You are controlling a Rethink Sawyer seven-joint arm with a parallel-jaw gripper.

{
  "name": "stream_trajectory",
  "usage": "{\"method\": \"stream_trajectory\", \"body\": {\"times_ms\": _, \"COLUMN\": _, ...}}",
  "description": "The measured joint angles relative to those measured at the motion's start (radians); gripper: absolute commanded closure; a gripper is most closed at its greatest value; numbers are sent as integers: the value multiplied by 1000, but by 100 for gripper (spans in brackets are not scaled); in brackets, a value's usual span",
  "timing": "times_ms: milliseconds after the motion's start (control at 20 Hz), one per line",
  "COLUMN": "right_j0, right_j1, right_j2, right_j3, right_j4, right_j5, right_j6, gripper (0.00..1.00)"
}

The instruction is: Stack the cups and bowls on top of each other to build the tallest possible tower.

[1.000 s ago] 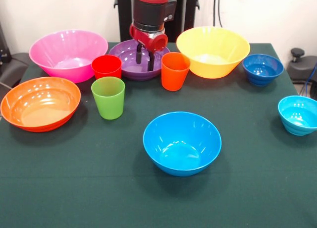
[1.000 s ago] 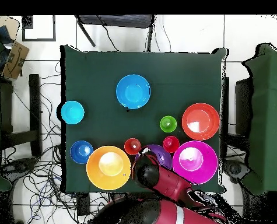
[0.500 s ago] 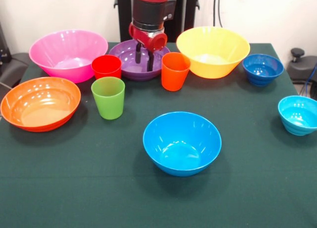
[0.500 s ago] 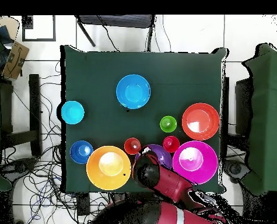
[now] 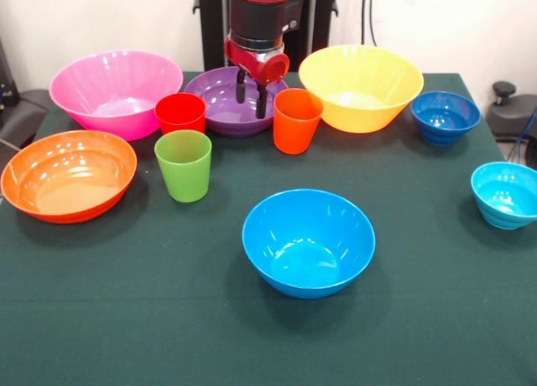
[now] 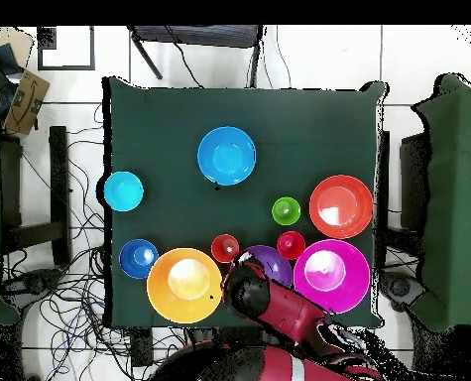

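Gripper (image 5: 252, 94) fingers fully open, empty, hanging inside purple bowl (image 5: 220, 103). Nearest: glossy round blue bowl (image 5: 308, 242). Behind: tapered green cup (image 5: 184, 164), orange cup (image 5: 296, 120). No tower, nothing stacked. Dark green cloth table (image 5: 151, 319); pale wall behind.

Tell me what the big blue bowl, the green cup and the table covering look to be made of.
The blue bowl looks like glossy moulded plastic: bright glints on its inner wall. The green cup seems the same plastic, smooth, with a softer sheen. The table covering looks like matte dark green cloth, showing no reflections; the exact fabric is unclear.
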Motion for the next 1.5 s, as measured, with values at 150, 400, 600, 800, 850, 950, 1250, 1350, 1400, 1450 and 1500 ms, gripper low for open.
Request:
{"method": "stream_trajectory", "body": {"times_ms": 150, "right_j0": 1, "right_j1": 0, "right_j2": 0, "right_j3": 0, "right_j4": 0, "right_j5": 9, "right_j6": 0, "gripper": 0}}
{"method": "stream_trajectory", "body": {"times_ms": 400, "right_j0": 1, "right_j1": 0, "right_j2": 0, "right_j3": 0, "right_j4": 0, "right_j5": 10, "right_j6": 0, "gripper": 0}}
{"method": "stream_trajectory", "body": {"times_ms": 600, "right_j0": 1, "right_j1": 0, "right_j2": 0, "right_j3": -1, "right_j4": 0, "right_j5": 10, "right_j6": 0, "gripper": 0}}
{"method": "stream_trajectory", "body": {"times_ms": 800, "right_j0": 1, "right_j1": 0, "right_j2": 0, "right_j3": -1, "right_j4": 0, "right_j5": 10, "right_j6": 0, "gripper": 0}}
{"method": "stream_trajectory", "body": {"times_ms": 850, "right_j0": 1, "right_j1": 0, "right_j2": 0, "right_j3": -3, "right_j4": 0, "right_j5": 9, "right_j6": 0, "gripper": 0}}
{"method": "stream_trajectory", "body": {"times_ms": 950, "right_j0": 1, "right_j1": 0, "right_j2": 0, "right_j3": -3, "right_j4": 0, "right_j5": 10, "right_j6": 0, "gripper": 0}}
{"method": "stream_trajectory", "body": {"times_ms": 1250, "right_j0": -3, "right_j1": 0, "right_j2": 1, "right_j3": -4, "right_j4": 0, "right_j5": 10, "right_j6": 0, "gripper": 0}}
{"method": "stream_trajectory", "body": {"times_ms": 1350, "right_j0": -6, "right_j1": 2, "right_j2": 2, "right_j3": -5, "right_j4": 0, "right_j5": 8, "right_j6": 0, "gripper": 0}}
{"method": "stream_trajectory", "body": {"times_ms": 1400, "right_j0": -9, "right_j1": 6, "right_j2": 3, "right_j3": -6, "right_j4": 0, "right_j5": 3, "right_j6": 0, "gripper": 0}}
{"method": "stream_trajectory", "body": {"times_ms": 1450, "right_j0": -12, "right_j1": 9, "right_j2": 4, "right_j3": -6, "right_j4": 0, "right_j5": 0, "right_j6": 0, "gripper": 0}}
{"method": "stream_trajectory", "body": {"times_ms": 1500, "right_j0": -15, "right_j1": 13, "right_j2": 5, "right_j3": -6, "right_j4": 0, "right_j5": -4, "right_j6": 0, "gripper": 0}}
